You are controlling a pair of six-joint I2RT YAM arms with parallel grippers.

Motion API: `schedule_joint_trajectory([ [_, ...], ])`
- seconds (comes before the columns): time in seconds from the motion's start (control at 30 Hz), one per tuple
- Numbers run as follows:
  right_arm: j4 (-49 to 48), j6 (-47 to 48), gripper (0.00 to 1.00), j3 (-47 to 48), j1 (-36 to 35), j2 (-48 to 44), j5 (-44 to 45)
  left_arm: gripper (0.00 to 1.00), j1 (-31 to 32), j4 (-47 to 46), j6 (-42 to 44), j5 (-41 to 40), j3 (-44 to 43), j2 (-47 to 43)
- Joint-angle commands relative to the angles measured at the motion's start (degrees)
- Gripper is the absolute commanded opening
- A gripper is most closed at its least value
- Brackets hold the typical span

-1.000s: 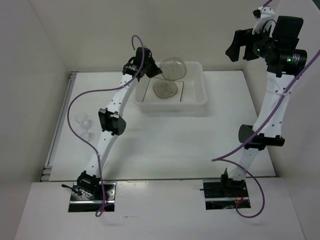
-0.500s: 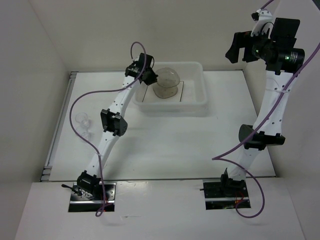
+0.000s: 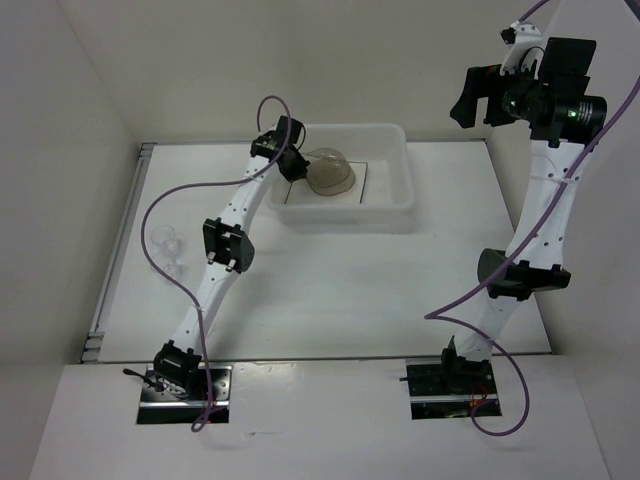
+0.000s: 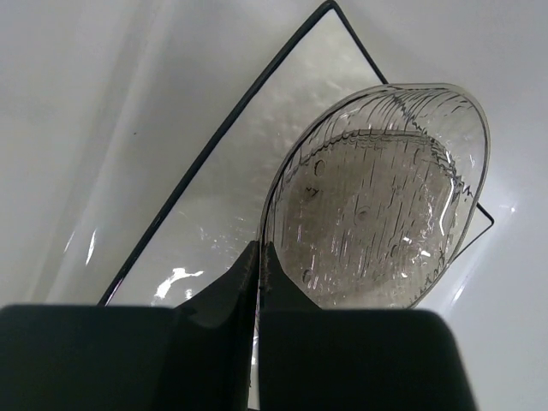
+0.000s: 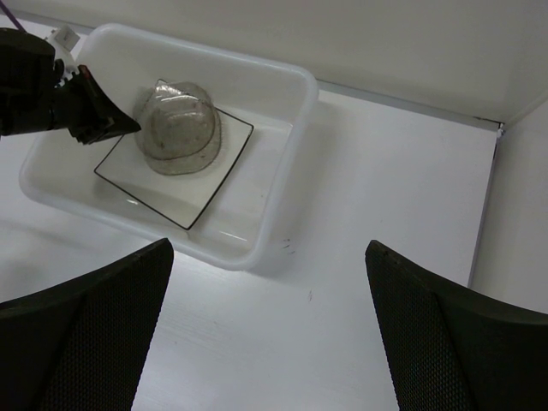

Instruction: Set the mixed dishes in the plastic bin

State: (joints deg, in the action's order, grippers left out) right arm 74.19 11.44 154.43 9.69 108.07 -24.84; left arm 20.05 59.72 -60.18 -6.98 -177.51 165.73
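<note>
One white table (image 3: 330, 290) carries the whole scene, with both arms bolted at its near edge. The right arm (image 3: 545, 210) stands tall at the right side, and its right gripper (image 3: 478, 98) is raised high above the far right corner with the jaws spread wide and nothing between them. The left arm (image 3: 225, 245) reaches from the near left to the far middle of the table, where its wrist sits over the left end of the plastic bin (image 3: 345, 213).

The bin stands at the far middle of the table, long side facing the arms. Flat on its floor lies the square white plate (image 4: 231, 180) with its thin dark edge, set slightly askew to the bin walls. Over the left part of that plate is a round greyish saucer (image 4: 377, 197), tilted rather than flat. The left gripper (image 3: 300, 165) has its jaws pinched shut on the saucer's left rim, and the wrist view shows the two dark fingers (image 4: 224, 295) meeting on that edge. A second round greyish shape seems to lie under the held saucer, but the two cannot be told apart with any certainty.

Two small clear glass cups (image 3: 164, 239) stand on the table near its left edge, close together and well apart from the bin.
</note>
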Motion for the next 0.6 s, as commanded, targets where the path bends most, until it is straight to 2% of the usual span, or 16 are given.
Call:
schedule_joint_trajectory([
  [0.0, 0.0, 0.1, 0.97, -0.1, 0.4, -1.2, 0.0, 0.0, 0.1, 0.0, -1.2, 1.1, -2.0, 0.7],
  [0.03, 0.0, 0.1, 0.97, -0.1, 0.4, -0.7, 0.0, 0.03, 0.1, 0.0, -1.3, 1.1, -2.0, 0.7],
  [0.13, 0.0, 0.1, 0.97, -0.1, 0.4, -0.7, 0.0, 0.29, 0.7, 0.5, -2.3, 1.6, -2.0, 1.3],
  [0.2, 0.0, 0.1, 0.97, -0.1, 0.4, -0.7, 0.0, 0.35, 0.7, 1.2, -2.9, 3.3, -2.0, 1.3],
  [0.27, 0.0, 0.1, 0.97, -0.1, 0.4, -0.1, 0.0, 0.49, 1.2, 1.9, -2.9, 3.3, -2.0, 1.3],
  [0.37, 0.0, 0.1, 0.97, 0.4, 0.4, -0.1, -0.6, 0.5, 2.7, 3.7, -3.5, 2.4, -2.0, 0.4],
  [0.43, 0.0, 0.1, 0.97, 0.4, 0.4, 0.4, -1.2, 0.6, 3.3, 5.0, -3.5, 0.8, -2.0, -2.0],
  [0.57, 0.0, 0.1, 0.97, 1.0, 0.4, 0.9, -1.8, 0.66, 2.1, 5.0, -2.4, -2.8, -2.0, -9.3],
])
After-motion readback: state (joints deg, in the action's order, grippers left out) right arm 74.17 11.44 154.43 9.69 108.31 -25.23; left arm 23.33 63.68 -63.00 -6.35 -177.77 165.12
